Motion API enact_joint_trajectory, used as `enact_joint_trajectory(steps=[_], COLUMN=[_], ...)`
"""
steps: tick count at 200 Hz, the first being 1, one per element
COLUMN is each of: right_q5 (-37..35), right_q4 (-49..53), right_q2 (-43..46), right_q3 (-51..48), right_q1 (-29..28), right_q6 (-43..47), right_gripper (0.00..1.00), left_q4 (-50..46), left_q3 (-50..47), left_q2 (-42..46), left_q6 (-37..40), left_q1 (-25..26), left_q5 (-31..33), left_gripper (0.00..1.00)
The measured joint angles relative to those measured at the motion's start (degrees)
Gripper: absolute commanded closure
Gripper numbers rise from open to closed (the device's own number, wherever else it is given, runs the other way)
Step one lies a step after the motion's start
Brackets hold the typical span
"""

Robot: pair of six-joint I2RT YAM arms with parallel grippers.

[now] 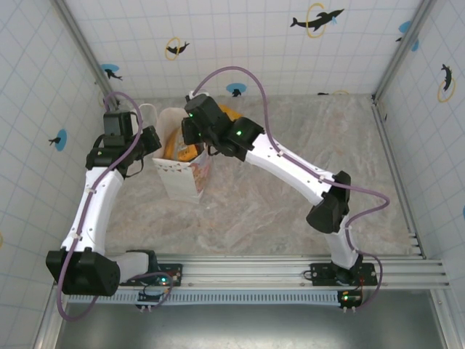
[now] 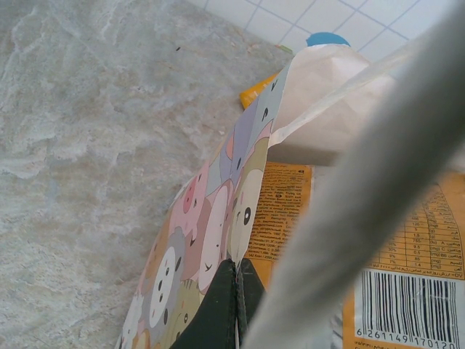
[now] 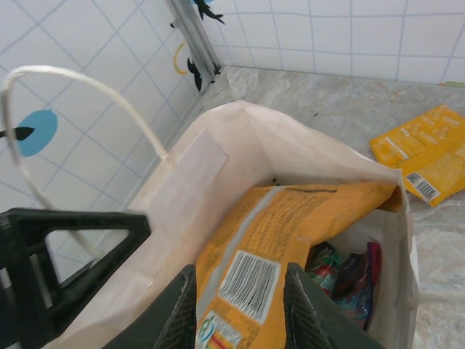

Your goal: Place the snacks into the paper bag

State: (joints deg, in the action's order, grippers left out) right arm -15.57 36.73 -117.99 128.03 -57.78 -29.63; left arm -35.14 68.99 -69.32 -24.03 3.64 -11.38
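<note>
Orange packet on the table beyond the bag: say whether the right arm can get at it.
Probably yes: the orange packet lies exposed beside the paper bag, close to the right jaws, which stand apart over the bag.

Bright, even, diffuse light fills every view, leaving only faint soft shadows on the table around the paper bag, while a close grey band crossing the left wrist view is badly out of focus.

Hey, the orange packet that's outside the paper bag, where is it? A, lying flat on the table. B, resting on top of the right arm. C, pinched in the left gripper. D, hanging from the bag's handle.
A: the orange packet lies flat on the table, beyond the paper bag and its rim.
</note>
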Motion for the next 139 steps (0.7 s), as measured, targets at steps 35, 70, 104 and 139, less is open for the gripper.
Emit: enact_joint_trajectory(steps=[35,70,104,139], right_q5=[1.6,4.8,7.1,8.5], right_q4=[1.7,2.7,3.2,5.1], right_q2=[-2.6,-5.2,-7.4,-9.0], right_q3=[0.2,0.2,0.9,1.2], right_q1=[2.3,3.8,4.5,5.0], right_q6=[-0.8,-2.0,-3.0,-3.7], right_gripper=[0.69,0.81,0.87,0.88], left_q4=[0.0,0.0,0.0,0.1], left_q3=[0.0,0.0,0.0,0.0], left_q2=[0.0,0.0,0.0,-0.1], left_q6=[0.0,0.0,0.0,0.0], left_q1=[0.0,0.0,0.0,0.0], left_q5=[0.0,-0.1,-0.2,-0.2], left_gripper=[1.00,1.00,1.00,1.00])
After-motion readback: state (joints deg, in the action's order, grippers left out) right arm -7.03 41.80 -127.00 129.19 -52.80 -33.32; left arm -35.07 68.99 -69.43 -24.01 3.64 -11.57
